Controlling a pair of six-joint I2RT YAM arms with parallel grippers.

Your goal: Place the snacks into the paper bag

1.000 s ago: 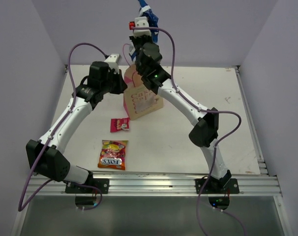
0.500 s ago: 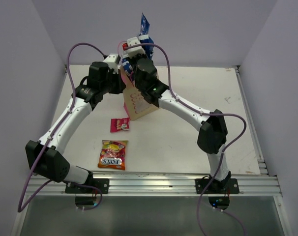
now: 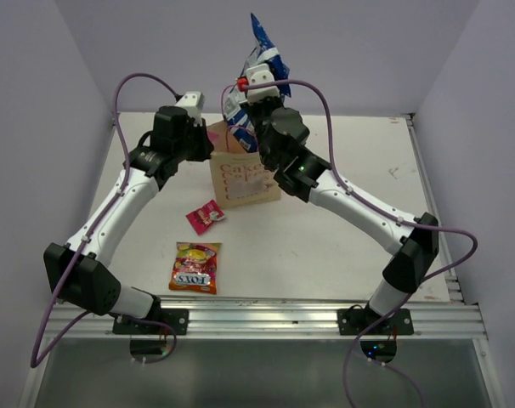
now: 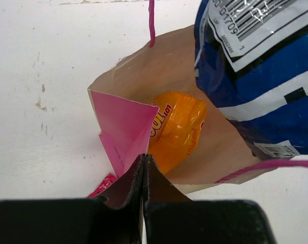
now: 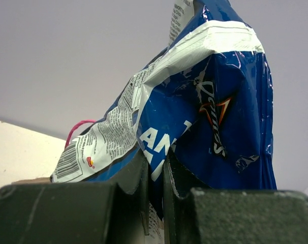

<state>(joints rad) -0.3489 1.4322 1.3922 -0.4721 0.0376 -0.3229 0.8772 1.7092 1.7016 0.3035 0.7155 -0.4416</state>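
The paper bag (image 3: 246, 179) stands upright at the back middle of the table. My left gripper (image 3: 212, 144) is shut on its pink side fold (image 4: 124, 127), seen from above in the left wrist view, where its jaws (image 4: 144, 158) pinch the fold's edge. An orange-yellow packet (image 4: 177, 129) lies inside the bag. My right gripper (image 3: 251, 95) is shut on the long blue-white bag (image 3: 263, 49), which stands up above the paper bag's mouth, its lower end (image 4: 260, 81) over the opening. The FOX'S packet (image 3: 195, 267) and the small pink sachet (image 3: 205, 216) lie on the table in front.
A pink cord handle (image 4: 151, 23) rises from the bag's far rim and another (image 4: 268, 165) crosses the near rim. The white table (image 3: 351, 229) ends at a metal rail (image 3: 257, 316) in front. Purple walls close in the back and sides.
My right arm has moved the blue-white bag forward toward the paper bag's mouth. The paper bag has turned slightly, and the pink sachet has been nudged askew. The left gripper keeps its hold.
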